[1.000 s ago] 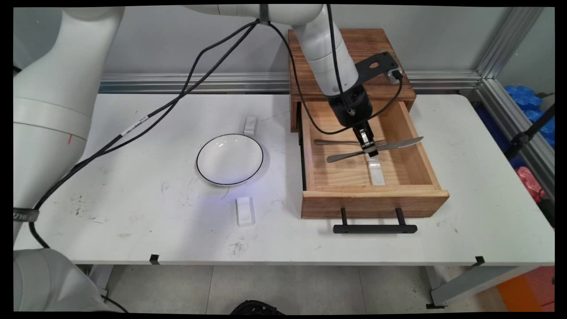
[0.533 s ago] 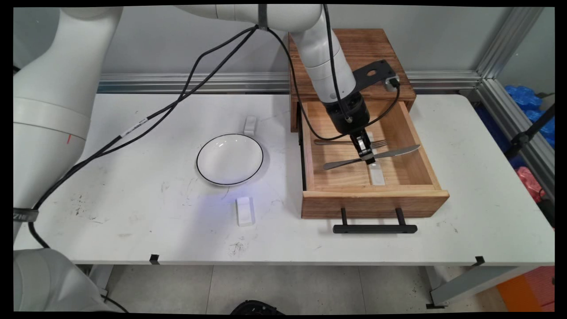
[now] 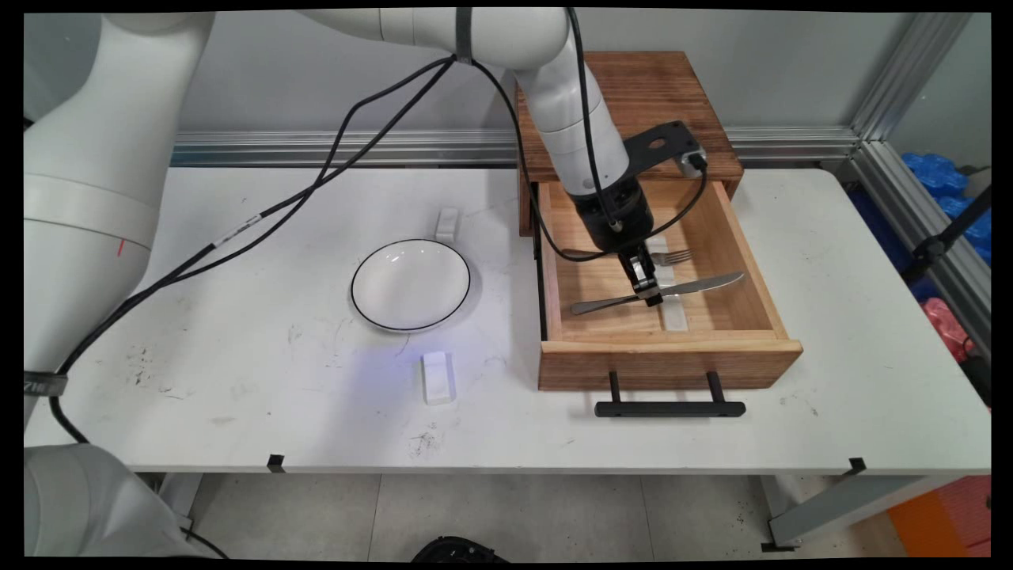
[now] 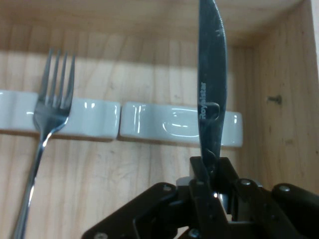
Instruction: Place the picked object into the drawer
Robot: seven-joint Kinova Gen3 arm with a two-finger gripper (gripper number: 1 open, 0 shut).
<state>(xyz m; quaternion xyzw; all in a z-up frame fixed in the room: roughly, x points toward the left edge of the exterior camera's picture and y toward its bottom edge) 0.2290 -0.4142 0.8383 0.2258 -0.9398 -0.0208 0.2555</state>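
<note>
My gripper [image 3: 650, 294] is shut on a silver table knife [image 3: 696, 285] and holds it level inside the open wooden drawer [image 3: 669, 348]. In the hand view the knife [image 4: 212, 89] runs up from my gripper [image 4: 212, 172], its blade over the right-hand one of two white ceramic rests [image 4: 149, 122]. A silver fork [image 3: 673, 256] lies farther back in the drawer, its tines on the other white rest [image 4: 97, 117]; the fork [image 4: 50, 112] sits left of the knife in the hand view.
The drawer belongs to a wooden cabinet [image 3: 633, 87] at the back and has a black handle [image 3: 669, 408]. A white black-rimmed plate [image 3: 410, 283] lies mid-table, with one white rest [image 3: 437, 377] in front of it and another [image 3: 446, 224] behind it.
My gripper has carried the knife down and toward the drawer's front, from above the fork to just over the white rest. The fork and plate have stayed put.
</note>
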